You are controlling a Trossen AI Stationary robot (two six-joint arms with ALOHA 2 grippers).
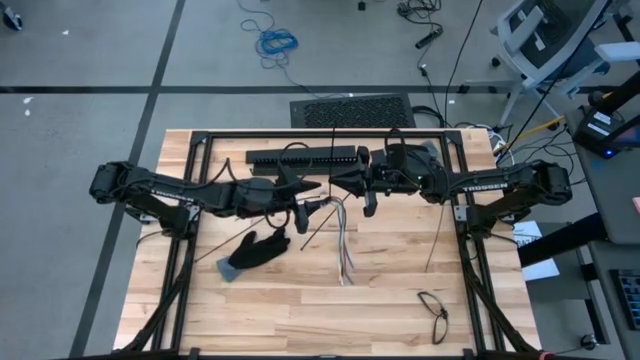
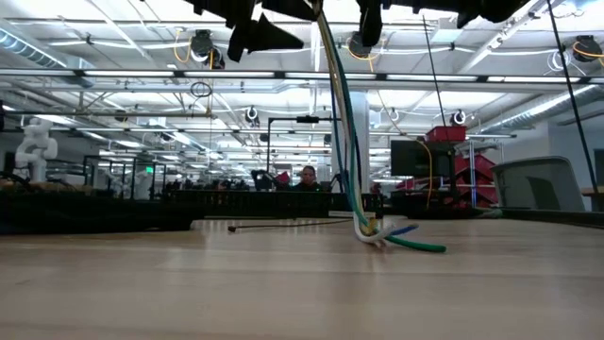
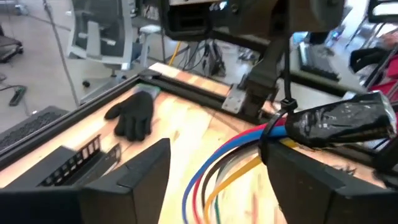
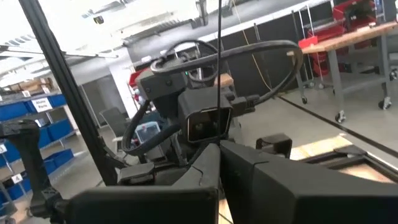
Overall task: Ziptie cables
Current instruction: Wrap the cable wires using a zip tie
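The cables [image 1: 343,240] are a bundle of blue, red, yellow and green wires [image 3: 217,168], black-wrapped [image 3: 342,121] at the top and ringed by a thin black strip [image 3: 283,111]. They hang above the table's middle [image 2: 349,142], their lower ends [image 2: 387,238] on the wood. My left gripper [image 3: 217,180] is open, one finger on either side of the wires, high over the table [image 1: 308,192]. My right gripper [image 4: 219,149] faces it from the right [image 1: 352,182], shut on a thin black strip. My left gripper is open around the wires; whether one finger [image 3: 292,174] touches them I cannot tell. My right gripper pinches a thin black strip [image 4: 219,134] between its two shut fingers, which come in about level from the table's right. The strip runs straight on past the fingers, across them.
A black glove [image 1: 255,250] lies left of the cables. A long black slotted bar [image 1: 300,157] lies along the far edge. Loose thin black strips [image 1: 318,225] [image 1: 432,240] lie on the wood, and eyeglasses [image 1: 435,312] at the near right. A person [image 2: 307,177] is far behind the table.
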